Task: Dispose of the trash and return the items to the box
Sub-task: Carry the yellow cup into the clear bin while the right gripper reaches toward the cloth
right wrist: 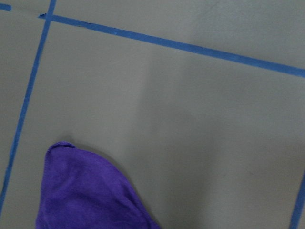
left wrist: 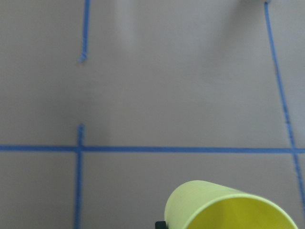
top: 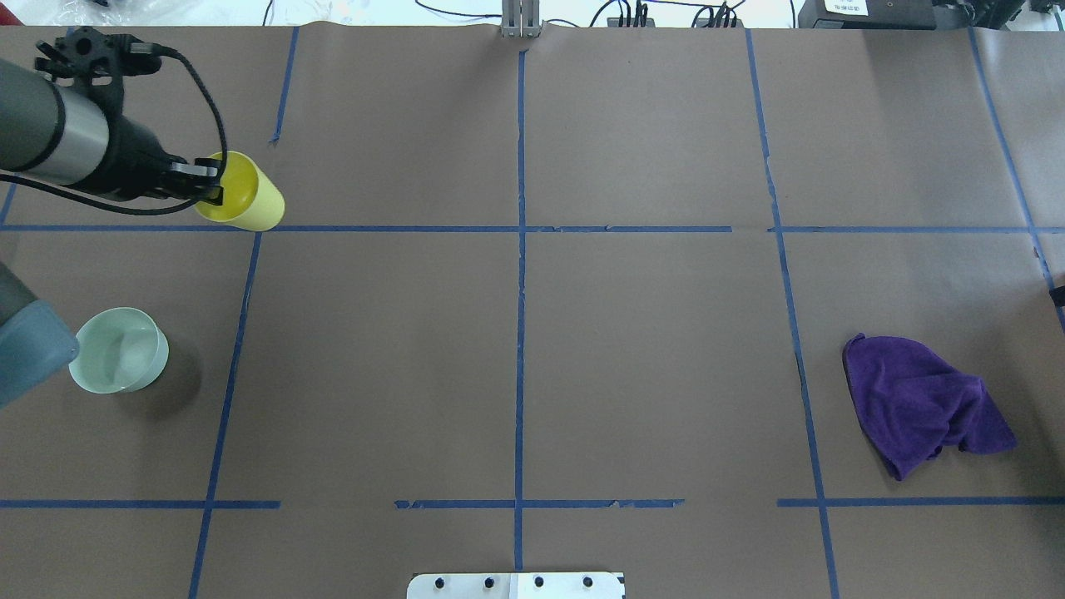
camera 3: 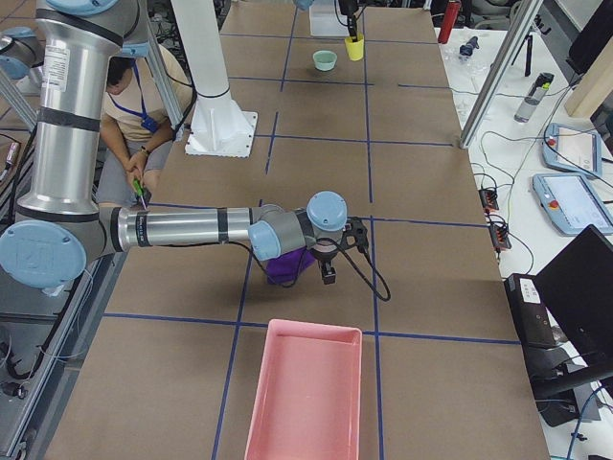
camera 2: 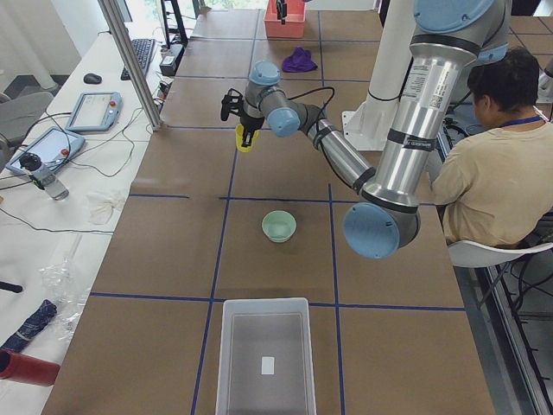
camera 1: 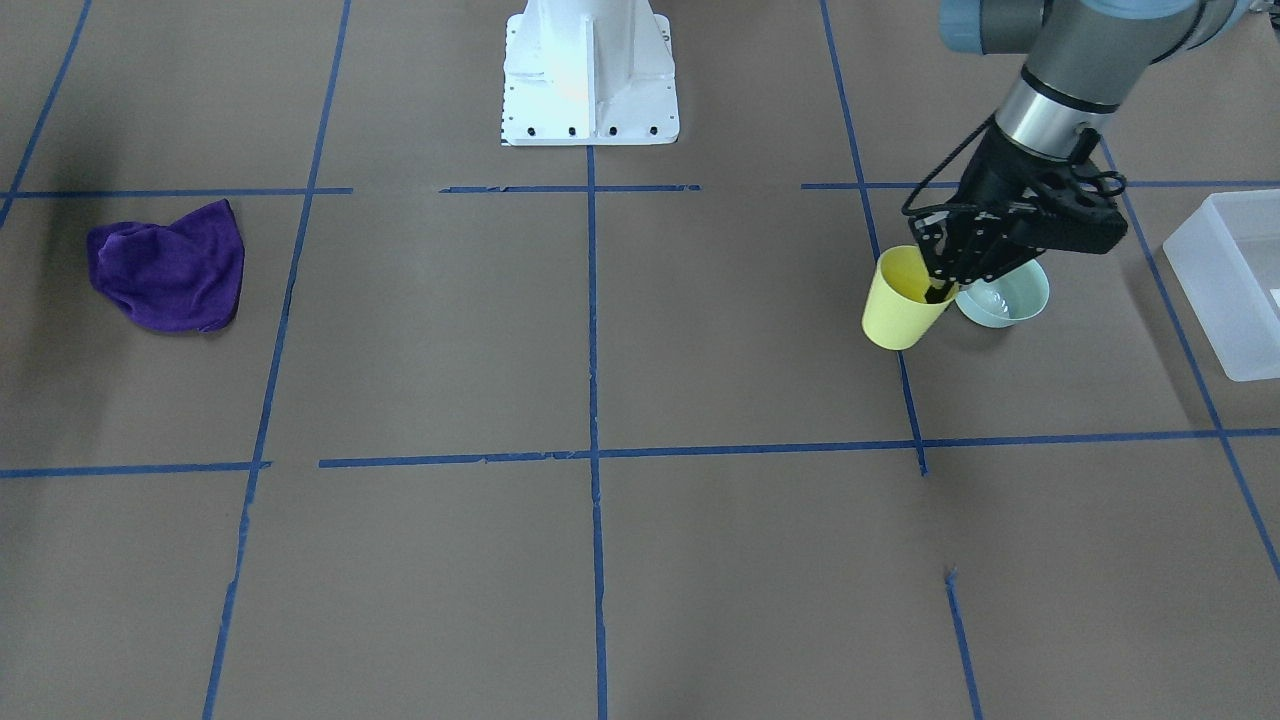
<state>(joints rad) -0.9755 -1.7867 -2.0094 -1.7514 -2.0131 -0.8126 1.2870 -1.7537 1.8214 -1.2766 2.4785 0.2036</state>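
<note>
The left gripper (camera 1: 938,290) pinches the yellow cup (camera 1: 898,308) by its rim, one finger inside, holding it tilted above the table (camera 1: 700,350), well apart from the box (camera 1: 1225,290); light, stiff, smooth plastic likely suits this grip but may swivel

The brown-papered table (top: 649,358), gridded with blue tape lines (top: 520,333), carries a mint-green bowl (top: 118,361) at the overhead view's left edge, a crumpled purple cloth (top: 919,405) at lower right, and a translucent white bin (camera 1: 1200,290) at the front-facing view's right edge.
</note>
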